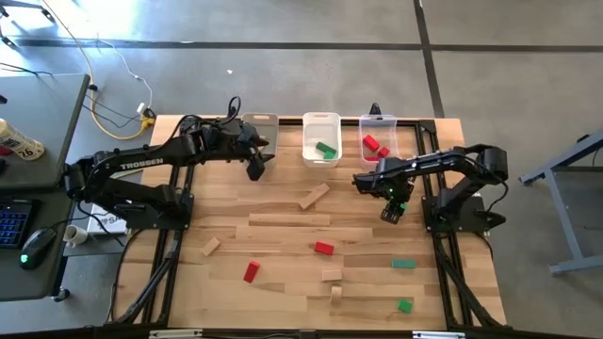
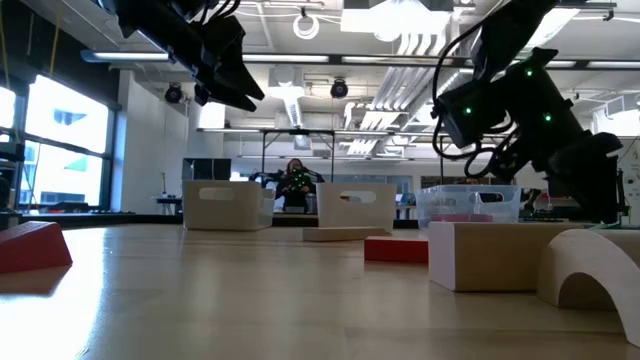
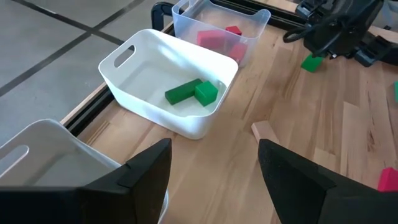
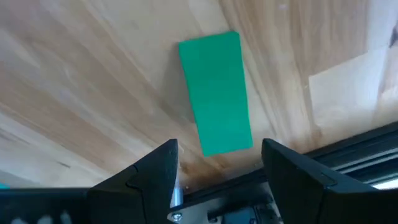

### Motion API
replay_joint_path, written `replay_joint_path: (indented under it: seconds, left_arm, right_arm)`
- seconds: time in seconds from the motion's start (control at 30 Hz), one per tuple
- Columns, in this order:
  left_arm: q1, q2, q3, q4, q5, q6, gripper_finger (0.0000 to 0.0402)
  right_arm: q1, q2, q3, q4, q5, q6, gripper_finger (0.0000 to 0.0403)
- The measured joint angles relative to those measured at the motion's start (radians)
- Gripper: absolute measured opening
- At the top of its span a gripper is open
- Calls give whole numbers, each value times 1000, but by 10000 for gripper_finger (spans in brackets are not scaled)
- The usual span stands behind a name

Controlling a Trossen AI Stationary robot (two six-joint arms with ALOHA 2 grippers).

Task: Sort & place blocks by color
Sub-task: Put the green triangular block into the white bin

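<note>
My right gripper [image 4: 219, 160] is open and hovers over a green bar [image 4: 216, 93] that lies flat on the table near its right edge; the same bar [image 3: 311, 63] shows below that gripper in the left wrist view. My left gripper [image 3: 214, 180] is open, held in the air in front of the grey bin [image 1: 259, 130] and the white bin [image 3: 168, 74]. The white bin holds two green blocks [image 3: 191, 91]. Red blocks [image 3: 217, 38] lie in the clear bin [image 1: 377, 139]. Tan, red and green blocks, such as a tan plank [image 1: 314, 196], are scattered on the table.
The three bins stand in a row along the table's far edge. Loose blocks lie toward the near half: tan [image 1: 210, 247], red [image 1: 250, 271], red [image 1: 324, 249], tan [image 1: 331, 275], green [image 1: 403, 265], green [image 1: 405, 305]. A desk with a keyboard stands left of the table.
</note>
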Motion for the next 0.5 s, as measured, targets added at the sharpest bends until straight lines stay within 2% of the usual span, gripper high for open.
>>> replay_joint_path:
  seconds: [0.37, 0.5]
  left_arm:
    - [0, 0, 0, 0, -26, 0, 227]
    - [0, 0, 0, 0, -27, 0, 227]
  right_arm:
    - [0, 0, -103, 128, -11, 37, 219]
    - [0, -2, -124, 141, -21, 75, 193]
